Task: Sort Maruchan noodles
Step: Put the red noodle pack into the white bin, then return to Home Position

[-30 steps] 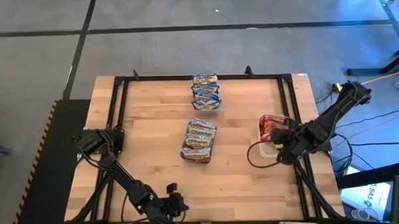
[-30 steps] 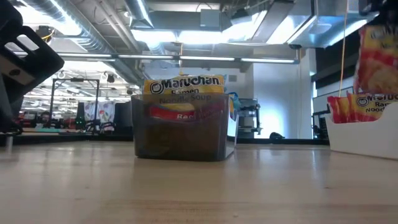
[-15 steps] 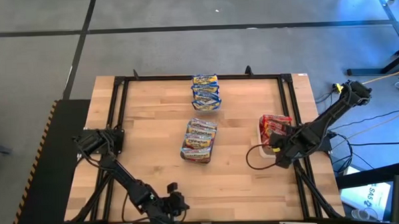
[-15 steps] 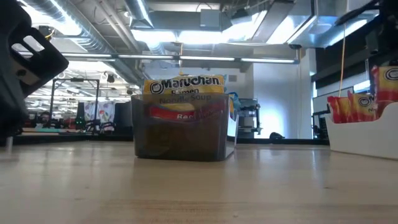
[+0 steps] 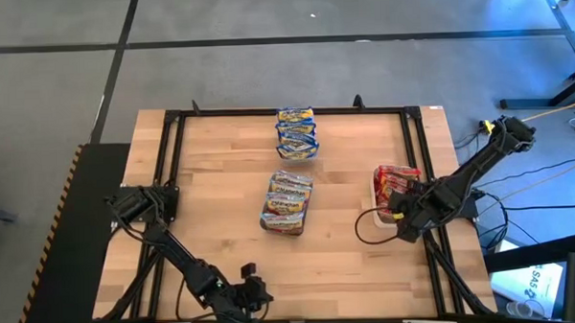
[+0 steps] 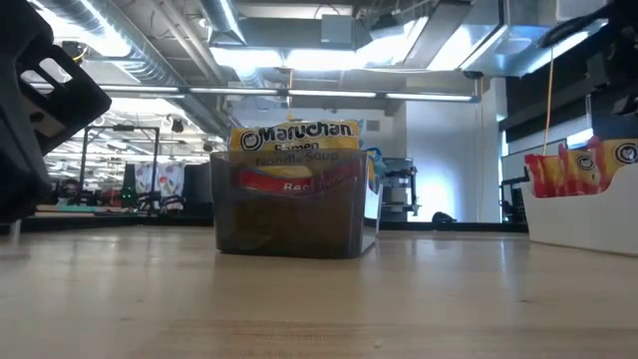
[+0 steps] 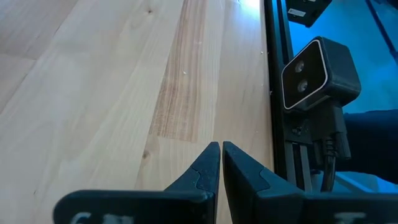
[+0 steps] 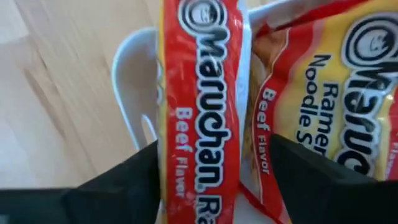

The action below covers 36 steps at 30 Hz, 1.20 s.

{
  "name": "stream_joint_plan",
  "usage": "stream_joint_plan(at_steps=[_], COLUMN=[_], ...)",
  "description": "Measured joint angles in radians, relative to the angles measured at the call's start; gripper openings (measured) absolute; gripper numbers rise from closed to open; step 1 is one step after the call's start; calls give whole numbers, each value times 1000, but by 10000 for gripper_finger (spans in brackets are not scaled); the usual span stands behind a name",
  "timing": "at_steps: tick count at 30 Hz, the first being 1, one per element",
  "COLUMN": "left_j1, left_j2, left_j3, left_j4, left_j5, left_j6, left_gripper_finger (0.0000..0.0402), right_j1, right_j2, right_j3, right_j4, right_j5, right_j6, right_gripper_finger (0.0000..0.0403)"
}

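A red-and-yellow Maruchan beef packet (image 8: 200, 118) stands on edge in the white bin (image 8: 127, 81) at the table's right, next to another beef packet (image 8: 336, 93). My right gripper (image 8: 214, 155) points down over the bin (image 5: 383, 198), open, with one finger on each side of the upright packet. In the low view the red packets (image 6: 583, 168) stick up above the bin's rim. My left gripper (image 7: 221, 149) is shut and empty, low over bare wood at the near edge (image 5: 257, 295). My right gripper has its fingers on either side of the upright packet's two broad faces. A gap shows between the packet and one finger (image 8: 311, 174). The other finger (image 8: 134, 177) lies close to the packet's face; whether it touches, I cannot tell.
A clear tub (image 5: 286, 202) with yellow packets stands mid-table, also seen in the low view (image 6: 294, 199). More blue-accented packets (image 5: 296, 132) sit at the far edge. A black frame rail (image 5: 267, 112) rings the table. A dark cable loop (image 5: 367, 231) lies near the bin. A camera (image 7: 320, 74) is mounted at the near edge.
My right gripper has come down over the white bin with the beef packet. The packet, held high above the bin a second ago, has sunk in among the other red packets and now leans there, only its top above the rim.
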<state>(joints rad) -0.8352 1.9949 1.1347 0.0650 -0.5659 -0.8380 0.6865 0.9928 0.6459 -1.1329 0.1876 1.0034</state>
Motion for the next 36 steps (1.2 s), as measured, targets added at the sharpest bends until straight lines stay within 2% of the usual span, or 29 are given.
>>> stream_joint_plan(at_steps=[5, 11, 16, 21, 24, 27, 30, 36], left_j1=[0, 12, 23, 68, 111, 164, 225, 365], left_j2=[0, 0, -20, -144, -229, -325, -435, -686], left_j3=[0, 0, 0, -6, -37, -106, -219, -498], left_j4=[0, 13, 51, -5, -10, 6, 41, 250], left_j5=[1, -2, 0, 12, 77, 146, 189, 276], left_j6=[0, -10, 86, 226, 320, 385, 414, 479], left_gripper_finger=[14, 14, 5, 1, 1, 1, 1, 0], right_j1=[0, 0, 2, 0, 0, 0, -1, -2], right_j2=[0, -1, -1, 0, -1, -5, -16, -84], right_j3=[70, 196, 245, 222, 210, 209, 208, 208], right_j4=[-39, -131, -32, 152, 221, 225, 242, 350], right_j5=[4, 20, 77, 120, 154, 188, 200, 207], right_j6=[12, 36, 9, -138, -206, -235, -282, -412], right_gripper_finger=[262, 228, 171, 89, 39, 6, 12, 3])
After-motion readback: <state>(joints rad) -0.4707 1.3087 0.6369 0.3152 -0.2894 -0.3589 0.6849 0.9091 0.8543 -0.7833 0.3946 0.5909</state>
